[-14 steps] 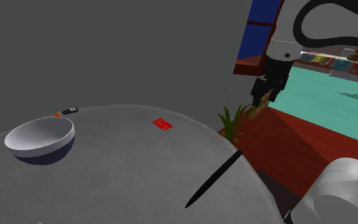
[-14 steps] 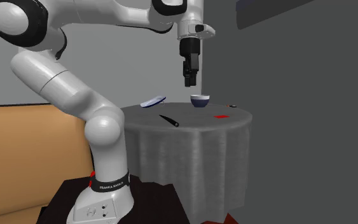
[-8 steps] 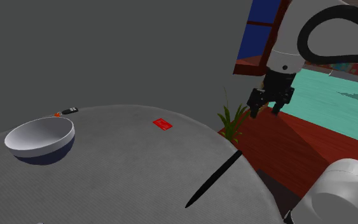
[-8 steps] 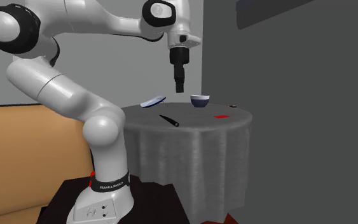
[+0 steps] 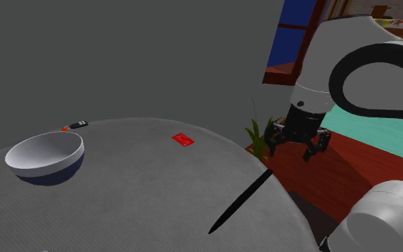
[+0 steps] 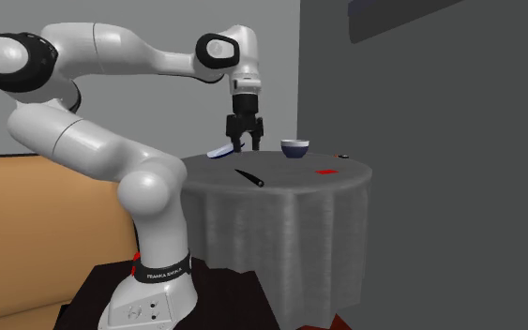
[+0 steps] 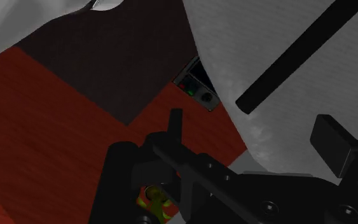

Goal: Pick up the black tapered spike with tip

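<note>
Spike [image 5: 239, 202] lay flat near your desk's [image 5: 142, 193] edge, your end effector [image 5: 295, 147] hung near its thick end, fingers wide apart, touching nothing.

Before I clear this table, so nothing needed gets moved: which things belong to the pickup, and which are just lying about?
For the job:
- black tapered spike
- gripper, jaws open

Just lying about:
- bowl
- red card
- small black-and-orange item
- pale dish
</note>
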Robot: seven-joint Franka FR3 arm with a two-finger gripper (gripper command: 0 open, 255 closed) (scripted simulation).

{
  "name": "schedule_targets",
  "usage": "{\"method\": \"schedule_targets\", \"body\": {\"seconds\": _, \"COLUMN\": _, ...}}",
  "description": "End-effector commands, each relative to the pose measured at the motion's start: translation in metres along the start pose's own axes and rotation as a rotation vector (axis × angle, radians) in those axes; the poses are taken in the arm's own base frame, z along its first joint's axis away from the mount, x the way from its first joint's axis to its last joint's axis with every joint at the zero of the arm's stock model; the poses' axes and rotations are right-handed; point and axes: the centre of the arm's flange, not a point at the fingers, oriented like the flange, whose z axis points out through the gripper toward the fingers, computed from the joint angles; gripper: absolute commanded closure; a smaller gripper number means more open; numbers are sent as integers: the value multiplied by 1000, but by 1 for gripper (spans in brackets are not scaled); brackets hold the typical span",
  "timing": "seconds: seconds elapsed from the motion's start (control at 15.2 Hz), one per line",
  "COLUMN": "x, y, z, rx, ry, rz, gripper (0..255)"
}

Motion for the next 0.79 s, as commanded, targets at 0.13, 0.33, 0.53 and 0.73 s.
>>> {"method": "schedule_targets", "body": {"seconds": 0.13, "x": -37, "y": -33, "z": 23, "rx": -1, "ry": 1, "rz": 251, "gripper": 0}}
{"method": "schedule_targets", "body": {"seconds": 0.33, "x": -58, "y": -63, "z": 39, "rx": -2, "ry": 4, "rz": 430, "gripper": 0}}
{"method": "schedule_targets", "body": {"seconds": 0.53, "x": -74, "y": -95, "z": 56, "rx": -2, "ry": 6, "rz": 609, "gripper": 0}}
{"method": "schedule_targets", "body": {"seconds": 0.73, "x": -75, "y": -96, "z": 72, "rx": -2, "ry": 6, "rz": 609, "gripper": 0}}
